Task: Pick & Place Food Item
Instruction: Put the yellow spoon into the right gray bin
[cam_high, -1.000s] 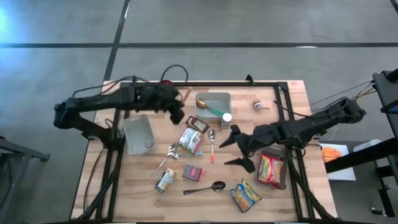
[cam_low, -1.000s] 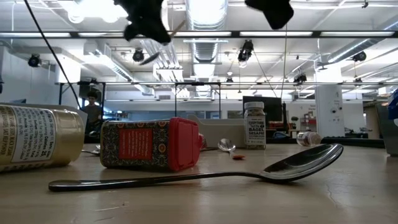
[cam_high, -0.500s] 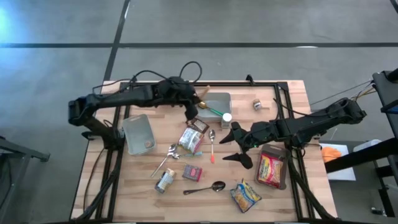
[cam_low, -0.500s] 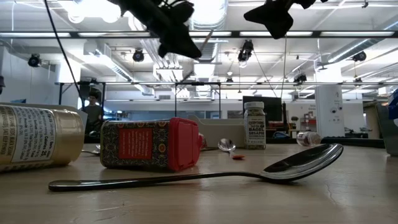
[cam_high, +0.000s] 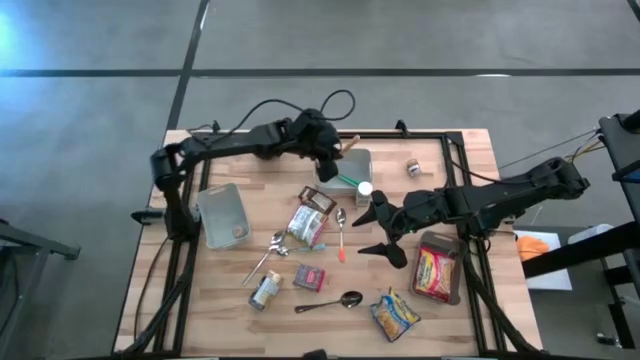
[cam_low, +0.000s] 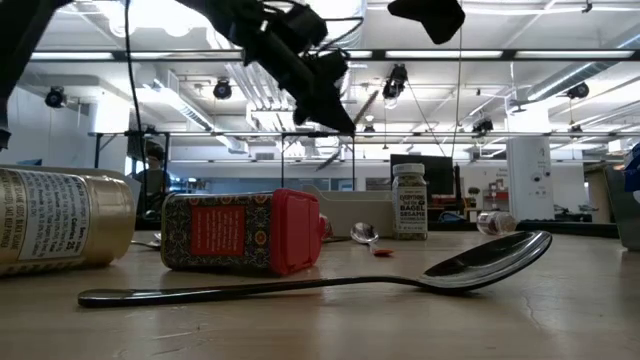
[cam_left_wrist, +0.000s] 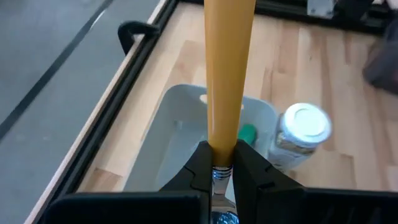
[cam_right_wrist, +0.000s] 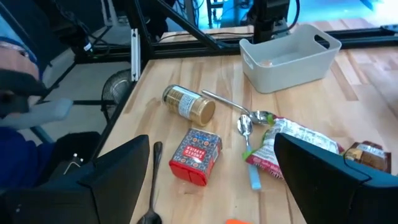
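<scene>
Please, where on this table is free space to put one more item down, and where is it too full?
Bare wood lies at the near edge between the yellow snack bag and the right frame rail. Another free patch is the far right corner around the small jar. A third lies along the near left edge, below the left bin. The middle, from the far bin to the black spoon, is crowded.

The table (cam_high: 440, 315) is pale striped wood framed in black rails, and the bin (cam_left_wrist: 180, 140) at its twelve o'clock edge is light grey, with a yellow-handled utensil (cam_left_wrist: 227, 68) over it, a green-handled one (cam_high: 345, 181) in it and a white-lidded spice jar (cam_left_wrist: 300, 134) beside it. Near the middle lie a red box (cam_right_wrist: 195, 155) with dark patterning, a gold can (cam_right_wrist: 188, 103) with a white label and silver spoons (cam_right_wrist: 247, 127); at five o'clock sit a yellow-and-blue snack bag (cam_high: 394, 313) and a red-and-yellow packet (cam_high: 434, 270)
</scene>
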